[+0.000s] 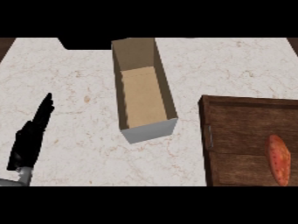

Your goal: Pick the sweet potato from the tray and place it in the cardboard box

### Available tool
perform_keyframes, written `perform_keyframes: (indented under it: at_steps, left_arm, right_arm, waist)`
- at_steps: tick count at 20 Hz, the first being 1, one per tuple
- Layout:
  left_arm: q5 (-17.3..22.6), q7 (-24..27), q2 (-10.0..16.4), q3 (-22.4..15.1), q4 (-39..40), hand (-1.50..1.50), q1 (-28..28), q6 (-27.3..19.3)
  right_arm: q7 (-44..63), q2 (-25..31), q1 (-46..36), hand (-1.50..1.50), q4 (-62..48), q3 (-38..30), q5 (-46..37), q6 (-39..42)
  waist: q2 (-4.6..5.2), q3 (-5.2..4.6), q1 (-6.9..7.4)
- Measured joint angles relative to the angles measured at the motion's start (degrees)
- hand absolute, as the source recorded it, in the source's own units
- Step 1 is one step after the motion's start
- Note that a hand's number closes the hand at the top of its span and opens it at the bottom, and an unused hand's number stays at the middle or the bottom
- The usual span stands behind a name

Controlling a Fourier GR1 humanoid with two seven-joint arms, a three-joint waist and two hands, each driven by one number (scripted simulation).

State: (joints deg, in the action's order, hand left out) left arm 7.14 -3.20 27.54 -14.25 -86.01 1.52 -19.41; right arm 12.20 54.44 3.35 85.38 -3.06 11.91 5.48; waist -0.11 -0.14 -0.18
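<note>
L robot hand (27, 140) lower left, released. Risk: long sweet potato (279, 159) on tray (241, 131) may snag narrow cardboard box (150, 131) rim.

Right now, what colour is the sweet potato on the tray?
The sweet potato is orange-red, on the dark wooden tray; the head view shows it.

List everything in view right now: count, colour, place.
counter: one, white marble with brown veins, fills most of the view
box: one, tan cardboard, open-topped, centre of the counter
tray: one, dark brown wood, right side, cut off by the view's right edge
sweet potato: one, orange-red, lying on the tray near its right side
left hand: one, black, fingers straight, lower left, apart from the box
right hand: not in view
</note>
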Motion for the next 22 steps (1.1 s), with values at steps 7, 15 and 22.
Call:
perform_keyframes:
  at_steps: [7, 15, 22]
  left_arm:
    - [-1.1, 0.0, -1.0, -0.3, -0.7, 0.00, -0.4, 0.1]
    - [-2.6, 0.0, -2.5, 1.8, -1.1, 0.00, -1.4, 1.8]
    - [-4.8, -0.2, -4.4, 4.0, 0.0, 0.00, -1.0, 3.8]
  right_arm:
    - [12.3, 6.6, -1.3, -1.50, 5.7, 5.3, 3.1, 13.9]
    - [25.6, 1.9, -4.3, -1.50, 10.4, 7.7, 1.3, 16.8]
    - [30.2, -4.0, -3.4, -1.50, 11.5, 7.5, -4.8, 18.5]
  waist:
    - [0.07, 0.03, 0.51]
    - [0.07, 0.11, 0.37]
    - [0.07, 0.12, 0.16]
